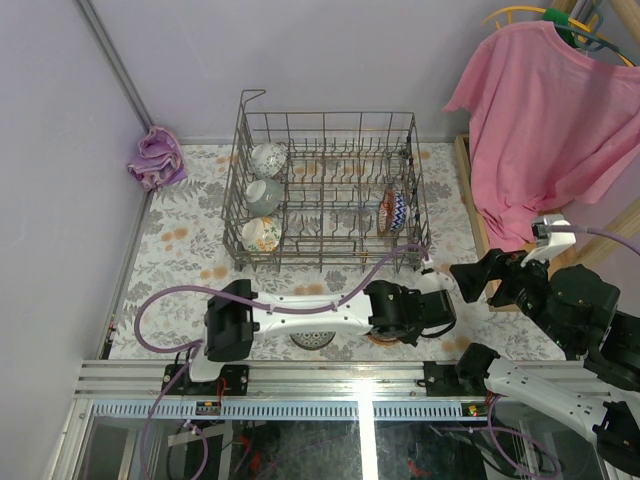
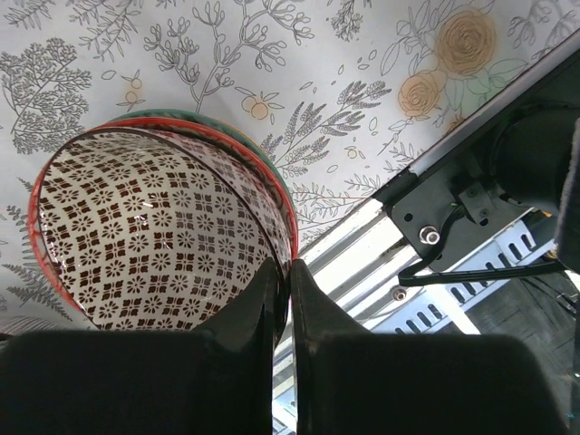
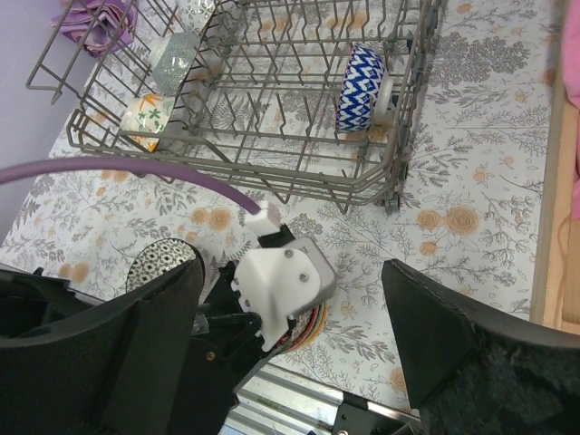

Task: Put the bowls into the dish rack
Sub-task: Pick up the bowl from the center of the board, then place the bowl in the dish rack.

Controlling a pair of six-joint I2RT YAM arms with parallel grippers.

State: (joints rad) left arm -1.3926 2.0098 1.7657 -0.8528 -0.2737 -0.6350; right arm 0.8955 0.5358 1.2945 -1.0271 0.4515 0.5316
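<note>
The dish rack (image 1: 325, 190) stands at the back of the table. Three bowls (image 1: 264, 196) stand on edge along its left side, and a blue zigzag bowl (image 3: 361, 86) on its right. Near the front edge sits a stack of bowls (image 3: 314, 328). Its top bowl (image 2: 154, 240) is dark-rimmed with a brown-and-white geometric inside. My left gripper (image 2: 290, 265) is shut on that bowl's rim, one finger inside and one outside. A black-and-white bowl (image 1: 312, 340) lies left of the stack, partly under the left arm. My right gripper (image 3: 292, 267) hangs open above the left wrist, holding nothing.
A purple cloth (image 1: 155, 158) lies in the back left corner by the wall. A pink shirt (image 1: 545, 110) hangs at the right above a wooden frame (image 1: 468, 195). A metal rail (image 1: 300, 378) runs along the near edge, just beside the stack.
</note>
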